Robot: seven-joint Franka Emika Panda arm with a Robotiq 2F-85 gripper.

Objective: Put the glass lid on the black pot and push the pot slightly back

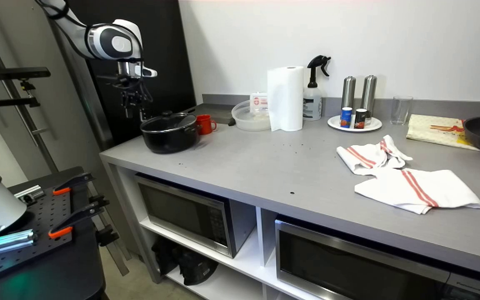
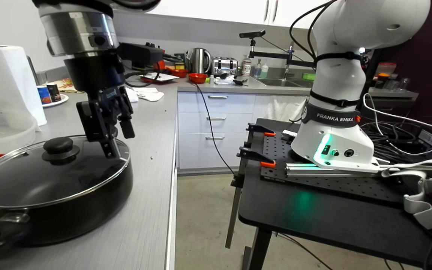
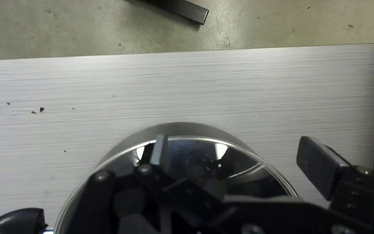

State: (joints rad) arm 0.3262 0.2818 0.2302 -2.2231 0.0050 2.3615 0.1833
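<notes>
The black pot (image 1: 169, 142) stands at the end of the counter by the dark tall cabinet. The glass lid (image 2: 28, 180) lies flat on the pot's rim, its dark knob up, in both exterior views. In the wrist view a curved part of the lid (image 3: 193, 159) and the pot's side (image 3: 187, 128) show; the gripper's body covers the rest. My gripper (image 2: 120, 141) points down over the lid's edge, off to one side of the knob. Its fingers stand wide apart with nothing between them. Whether a fingertip touches the lid, I cannot tell.
A red mug (image 1: 205, 124) sits close beside the pot. Beyond it are a clear plastic bowl (image 1: 250, 118), a paper towel roll (image 1: 286, 100) and a spray bottle (image 1: 313, 102). The counter's front edge (image 3: 180, 53) runs near the pot.
</notes>
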